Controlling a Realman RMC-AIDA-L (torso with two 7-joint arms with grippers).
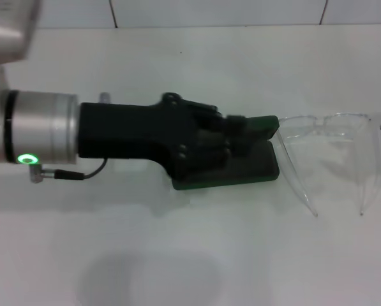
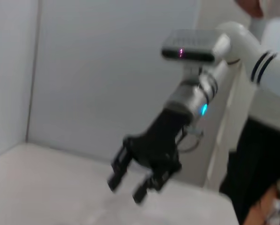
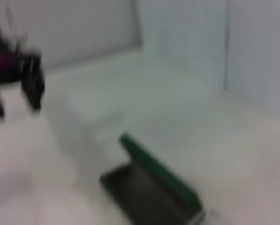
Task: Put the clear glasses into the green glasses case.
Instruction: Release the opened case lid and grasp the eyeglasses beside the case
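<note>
Left gripper (image 1: 241,131) hangs over the open dark green rectangular hard case (image 1: 254,172); its fingers are partly open. Transparent colourless plastic glasses (image 1: 324,127) lie beside the case, arms unfolded. Right gripper (image 2: 128,180), at the table's right edge, has its 2 fingers spread and empty

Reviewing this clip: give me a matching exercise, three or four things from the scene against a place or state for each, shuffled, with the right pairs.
Things:
1. green glasses case
2. clear glasses
3. left gripper
4. right gripper

Places or states:
A. lying on the table to the right of the case, arms unfolded
B. lid open, dark lining showing
C. reaching over the case
D. open, held above the table off to the right

Pairs: 1-B, 2-A, 3-C, 4-D
</note>
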